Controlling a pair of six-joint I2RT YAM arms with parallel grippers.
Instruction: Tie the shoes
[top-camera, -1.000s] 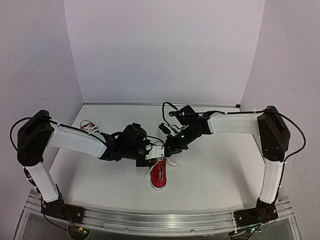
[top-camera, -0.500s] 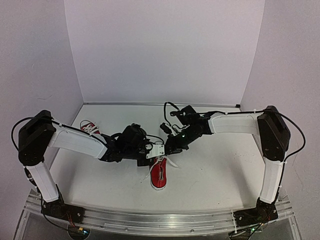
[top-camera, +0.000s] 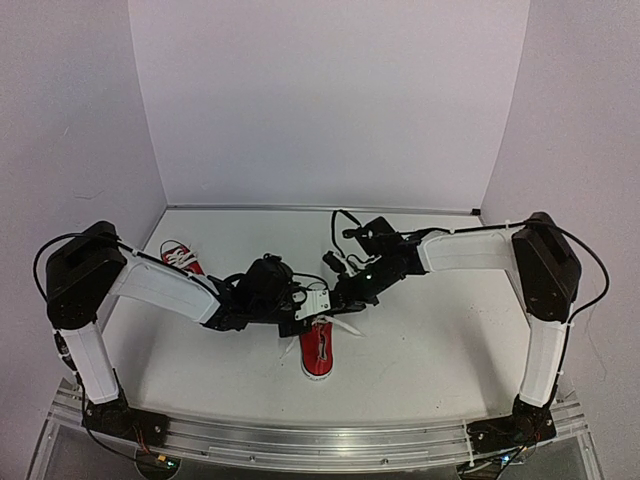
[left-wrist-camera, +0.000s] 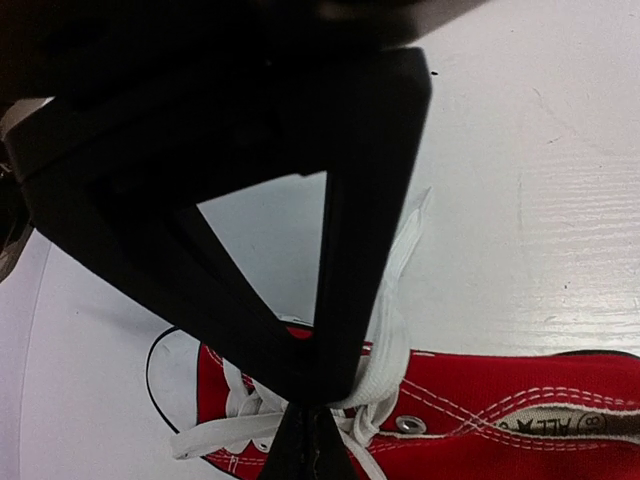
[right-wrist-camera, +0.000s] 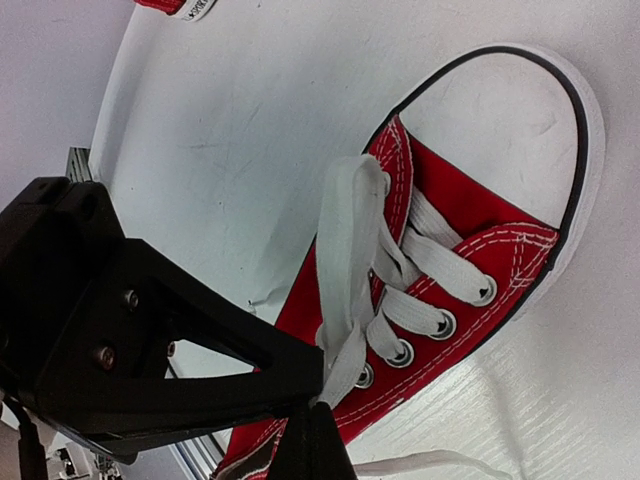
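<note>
Top external — I'm clamping left hand and right hand on the laces, shoe lying heel-nearward just beneath.

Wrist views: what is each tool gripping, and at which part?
The left tool pinches a white lace of the red shoe just above its top eyelets; the right tool pinches a lace of the same shoe, near the eyelets.

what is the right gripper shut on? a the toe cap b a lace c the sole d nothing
b: in the right wrist view the right gripper has its fingers closed on a white lace pulled up from the shoe.
</note>
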